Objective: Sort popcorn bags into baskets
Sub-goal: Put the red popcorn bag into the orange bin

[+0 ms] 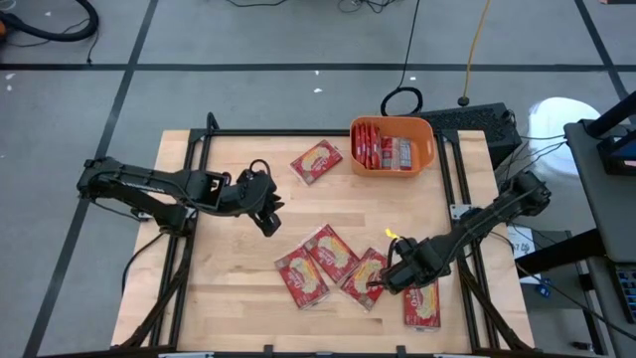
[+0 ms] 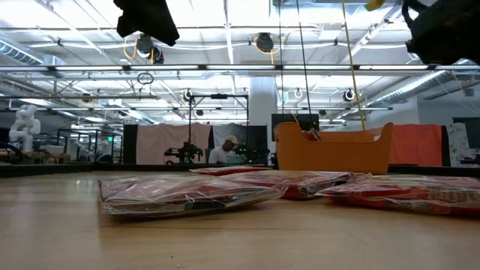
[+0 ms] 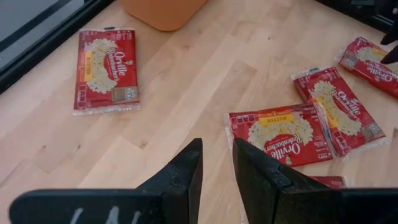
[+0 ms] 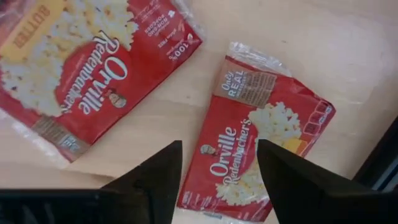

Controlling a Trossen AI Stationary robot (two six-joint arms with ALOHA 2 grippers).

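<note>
Right pincer [image 4: 217, 180] is being held low over the front right part of the bench [image 1: 229, 298], fingers half open, nothing gripped and nothing touched. Directly beneath and just beyond the fingertips, one popcorn bag [image 4: 261, 149] is lying flat and askew, alone near the bench edge; the spread is judged to be set for a pinch across this packet. To one side of the pincer, a second packet [image 4: 87, 74] is lying flat, label up.

Left pincer [image 3: 217, 177] is being held above the middle left of the bench, fingers narrowly parted with a slim gap between them, nothing held. It is judged to be waiting.

Beyond the right pincer, toward the bench's middle, a loose fan of packets [image 1: 328, 264] is lying overlapped, probably as scattered, not stacked for order. Well apart from both pincers, a single packet [image 1: 316, 162] is lying just beside the orange basket [image 1: 427, 164].

Farthest off, at the back of the bench, the basket is standing with several packets [image 1: 383, 149] already packed on edge inside it. Sorting is judged partly done, with about half a dozen packets left out on the bench.
</note>
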